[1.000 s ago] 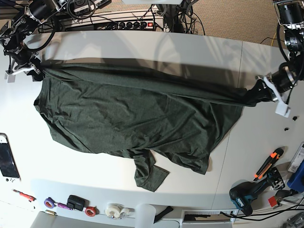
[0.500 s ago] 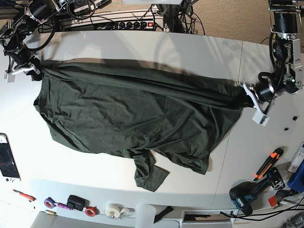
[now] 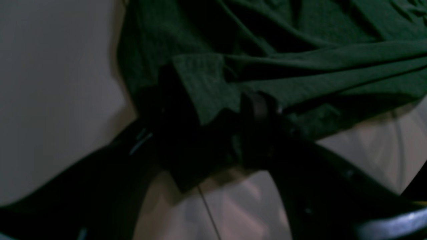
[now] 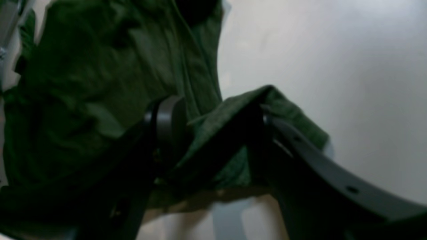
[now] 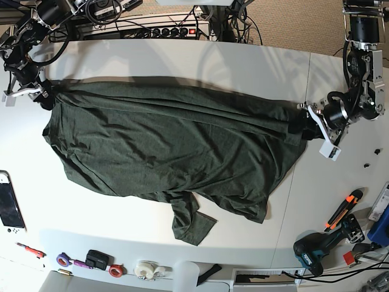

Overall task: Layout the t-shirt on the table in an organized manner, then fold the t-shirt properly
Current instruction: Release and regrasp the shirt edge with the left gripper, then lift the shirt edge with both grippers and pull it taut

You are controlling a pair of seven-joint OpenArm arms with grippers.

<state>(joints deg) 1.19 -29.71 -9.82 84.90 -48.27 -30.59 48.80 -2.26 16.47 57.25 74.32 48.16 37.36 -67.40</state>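
Across the white desk, the t-shirt is lying spread while the left hand and right hand are sitting released at its far corners.

Black jointed arms, white-tipped left hand, black cables, small screw holes

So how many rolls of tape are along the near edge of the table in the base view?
3: a purple roll, a red roll and a white roll, lined up along the table edge. More may sit outside the picture.

Legible text, labels, brands, numbers, signs: none. T-shirt: plain, no print. Items along the table edge: markings too small to read.
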